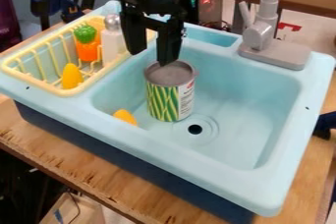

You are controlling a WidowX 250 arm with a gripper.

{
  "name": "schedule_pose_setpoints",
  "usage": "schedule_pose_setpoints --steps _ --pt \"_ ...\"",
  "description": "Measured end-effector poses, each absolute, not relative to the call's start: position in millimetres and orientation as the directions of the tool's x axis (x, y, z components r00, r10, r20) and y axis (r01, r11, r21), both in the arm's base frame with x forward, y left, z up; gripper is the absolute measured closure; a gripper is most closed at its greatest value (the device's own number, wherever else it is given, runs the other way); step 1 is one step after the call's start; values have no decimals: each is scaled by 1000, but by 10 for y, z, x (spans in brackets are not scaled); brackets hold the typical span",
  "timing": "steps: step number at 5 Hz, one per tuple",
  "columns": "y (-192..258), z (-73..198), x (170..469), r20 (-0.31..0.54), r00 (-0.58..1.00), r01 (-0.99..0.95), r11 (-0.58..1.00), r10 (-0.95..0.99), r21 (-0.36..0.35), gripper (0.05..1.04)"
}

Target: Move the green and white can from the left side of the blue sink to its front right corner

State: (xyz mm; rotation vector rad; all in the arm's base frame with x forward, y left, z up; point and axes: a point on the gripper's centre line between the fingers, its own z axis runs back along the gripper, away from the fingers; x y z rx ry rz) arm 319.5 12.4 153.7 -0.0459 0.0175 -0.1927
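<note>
Fingers of the black two-finger gripper [152,56] stand apart with nothing clamped between them, and they hang above the basin, behind the round black drain [195,129] and toward its left in the view. The drain serves as the landmark for the rest. An upright tin can [172,98], with a grey metal top and a green, yellow and white label, stands in the light blue plastic sink [263,120], just behind the drain and a little to its left. Its long axis runs straight up, much as the fingers point down.

From the claw, the can lies below and slightly to the right in the view. The finger on the drain's side hangs over the can's top, while the other is off past its left edge, so the gap is not centred on the can. Whether the nearer fingertip touches the metal top, I cannot tell.

A small yellow-orange piece [125,116] lies in the basin to the left of the drain, partly hidden by the front wall. Farther left and behind the drain sits a pale yellow wire-style rack [33,80], holding an orange toy with a leafy green top [87,51], a yellow rounded cone [70,76] and a white bottle with a silver ball-shaped cap [113,46]. Behind the drain and to its right rises a grey faucet [261,34].
</note>
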Motion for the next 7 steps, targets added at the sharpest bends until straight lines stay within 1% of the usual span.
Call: schedule_pose_setpoints --steps 1,2,3,4,5,7 --pt "153 1479 3249 -44 981 189 981 -190 -38 83" --pt "162 1450 3271 -54 980 189 981 -191 -36 83" --pt "136 1449 3290 -41 980 191 981 -192 -43 83" --pt "-31 1420 3302 -27 972 230 971 -232 -60 83" --pt "-88 1403 3291 -28 970 239 968 -241 -74 83" --pt "-66 1399 3268 -44 971 233 970 -236 -70 83"
